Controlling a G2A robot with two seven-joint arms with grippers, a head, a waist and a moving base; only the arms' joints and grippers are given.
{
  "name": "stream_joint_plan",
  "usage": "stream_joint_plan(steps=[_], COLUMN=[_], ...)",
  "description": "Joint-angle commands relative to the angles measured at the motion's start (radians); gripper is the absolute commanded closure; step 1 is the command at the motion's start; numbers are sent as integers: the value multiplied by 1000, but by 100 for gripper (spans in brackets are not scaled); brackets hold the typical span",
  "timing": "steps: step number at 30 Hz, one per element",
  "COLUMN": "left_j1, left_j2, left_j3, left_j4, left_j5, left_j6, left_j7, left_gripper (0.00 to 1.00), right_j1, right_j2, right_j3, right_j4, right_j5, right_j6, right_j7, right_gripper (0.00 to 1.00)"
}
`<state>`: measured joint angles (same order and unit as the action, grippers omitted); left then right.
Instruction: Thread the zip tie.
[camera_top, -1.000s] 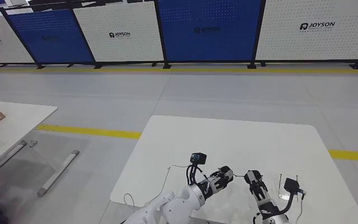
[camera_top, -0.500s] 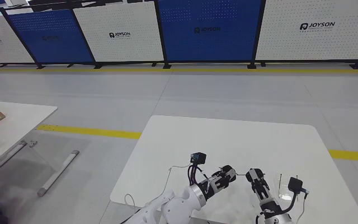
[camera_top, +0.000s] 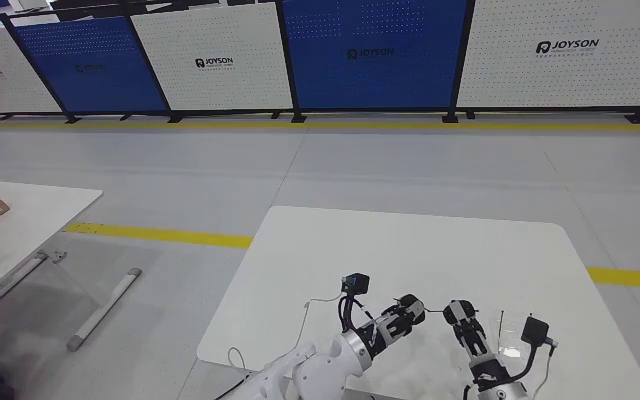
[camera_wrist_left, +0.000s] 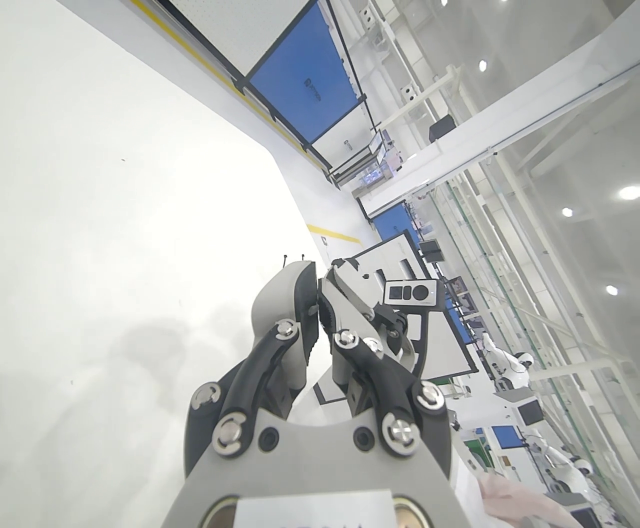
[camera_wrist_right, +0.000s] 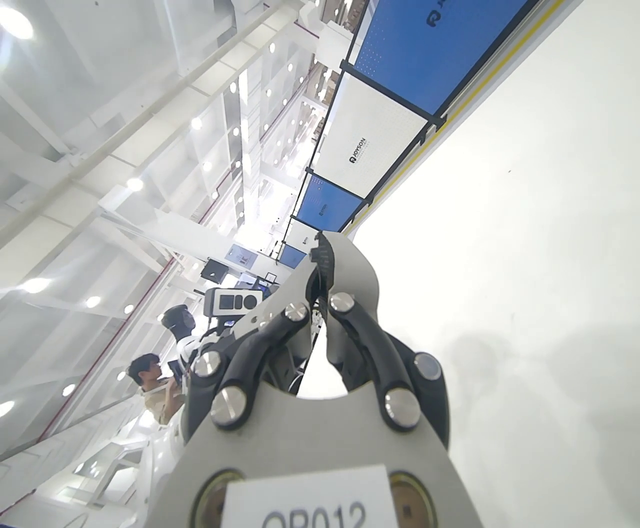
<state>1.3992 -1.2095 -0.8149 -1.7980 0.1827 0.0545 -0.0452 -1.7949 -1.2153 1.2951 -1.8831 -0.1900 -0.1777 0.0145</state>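
Both arms meet well above the white table (camera_top: 400, 250) near its front edge. My left gripper (camera_top: 410, 303) and my right gripper (camera_top: 455, 309) point at each other, tips a short gap apart. A thin black zip tie (camera_top: 431, 313) spans that gap, each end running into a shut gripper. In the left wrist view my left gripper (camera_wrist_left: 316, 280) is shut, with the right gripper (camera_wrist_left: 345, 270) just beyond it. The right wrist view has my right gripper (camera_wrist_right: 320, 250) shut, a dark strip (camera_wrist_right: 314, 287) between its fingers.
Spare black zip ties (camera_top: 501, 322) stand upright on the table just right of the right gripper, also seen past the left fingertips as zip ties (camera_wrist_left: 285, 258). Blue and white partition panels (camera_top: 370, 55) stand far behind, across the floor.
The right arm has drifted slightly to the right, and the left gripper has followed a little. Both grippers stay shut with the tie between them.
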Motion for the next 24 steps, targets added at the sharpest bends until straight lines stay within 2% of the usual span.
stream_joint_plan(steps=[1,10,14,24], left_j1=[4,10,10,14], left_j2=[0,-1,-2,-5], left_j3=[-1,-3,-3,-8], left_j4=[-3,-4,-7,-10], left_j5=[5,22,31,39], left_j6=[1,2,18,26], left_j7=[-2,-21,-30,-33], left_gripper=[100,100,85,91], right_j1=[-1,6,7,15], right_j2=[0,-4,-6,-11], right_j3=[4,-1,-4,-17], right_j4=[0,4,1,0], right_j5=[3,-12,-26,-51], right_j6=[-1,10,15,27], right_j7=[4,6,-6,-23], right_gripper=[100,100,100,100])
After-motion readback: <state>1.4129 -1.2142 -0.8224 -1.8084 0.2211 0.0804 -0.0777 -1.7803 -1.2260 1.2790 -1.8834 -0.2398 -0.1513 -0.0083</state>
